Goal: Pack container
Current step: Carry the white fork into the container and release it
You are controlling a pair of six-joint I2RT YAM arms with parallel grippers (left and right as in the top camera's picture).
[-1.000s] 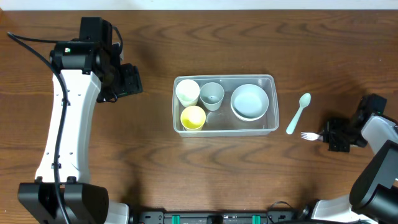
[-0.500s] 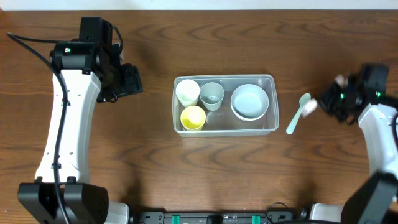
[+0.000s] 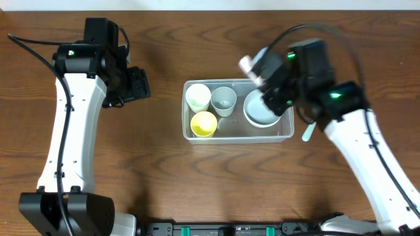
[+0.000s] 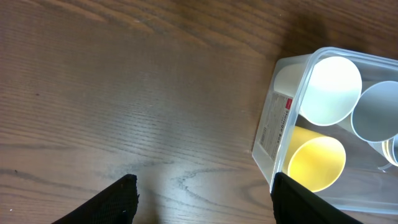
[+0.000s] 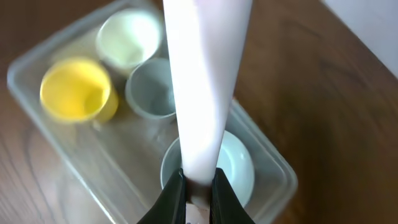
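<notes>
The right arm (image 3: 367, 151) is leaning in from the right side of the wooden table (image 3: 197, 183), its long white link is lying slantwise toward the middle, and its wrist is hanging over the right half of the container (image 3: 187, 111). The right gripper (image 5: 199, 186) is pointing down, and its two dark fingers (image 5: 173, 202) are pinching tightly the lower end of a white plastic utensil (image 5: 202, 93). The utensil is looking blurred, so I cannot tell which kind it is. In the wrist view it is standing above the pale blue bowl (image 5: 239, 168). The container, a clear rectangular tub, is sitting in the middle of the table with its long side going left to right. Inside it, a white cup (image 3: 197, 96) and a grey-blue cup (image 3: 224, 98) are standing side by side at the far left, a yellow cup (image 3: 203, 123) is standing in front of the white one, and the bowl is filling the right end. A pale green spoon (image 3: 306, 136) is lying on the table just beside the container's right wall, mostly hidden under the right arm. The left arm (image 3: 69, 131) is standing tall at the left side and bending at the top. The left gripper (image 4: 205, 202) is hanging high over the wood, to the left of the container, with its fingers spread wide and nothing between them.
</notes>
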